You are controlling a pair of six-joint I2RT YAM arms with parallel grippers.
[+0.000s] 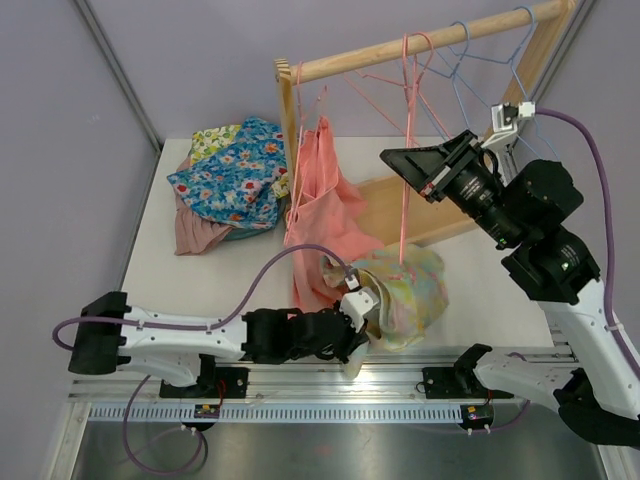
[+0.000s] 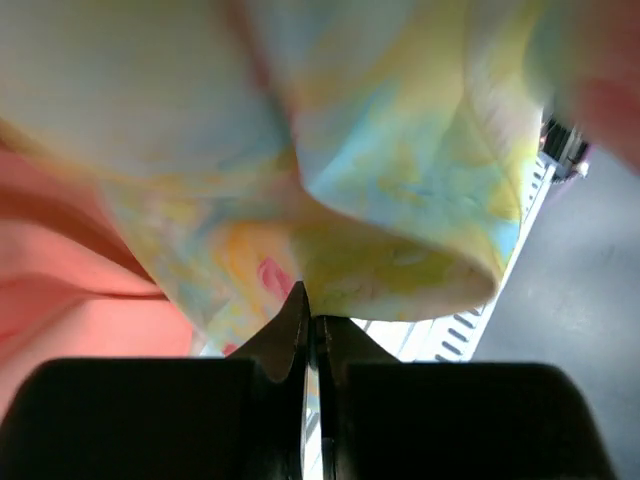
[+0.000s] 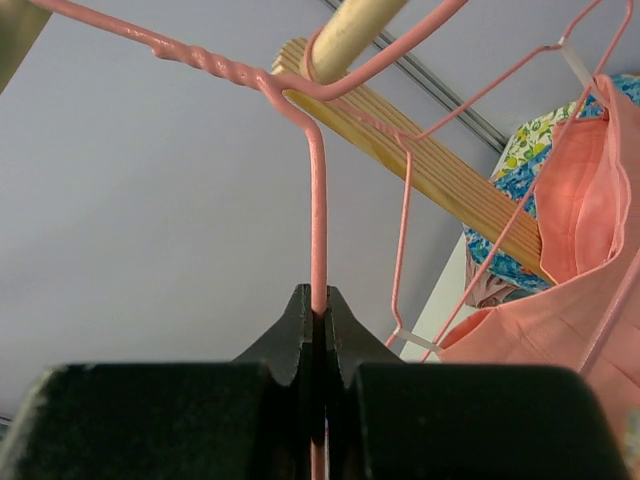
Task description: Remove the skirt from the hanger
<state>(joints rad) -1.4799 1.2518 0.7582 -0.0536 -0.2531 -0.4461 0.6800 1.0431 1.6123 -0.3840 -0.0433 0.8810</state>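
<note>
The skirt (image 1: 405,290) is pale yellow, blue and pink, bunched low at the bottom of a pink wire hanger (image 1: 405,150) that hangs from the wooden rail (image 1: 420,40). My left gripper (image 1: 362,325) is shut on the skirt's lower edge; in the left wrist view (image 2: 312,318) the fabric (image 2: 400,180) fills the frame above the closed jaws. My right gripper (image 1: 400,160) is shut on the hanger's pink wire (image 3: 317,220), seen pinched between the jaws (image 3: 315,312) below the hook.
A salmon-pink garment (image 1: 325,200) hangs on another pink hanger to the left, also in the right wrist view (image 3: 570,250). A pile of blue floral clothes (image 1: 230,180) lies at the back left. Blue empty hangers (image 1: 490,60) hang on the rail at right. The wooden rack upright (image 1: 288,130) stands centre.
</note>
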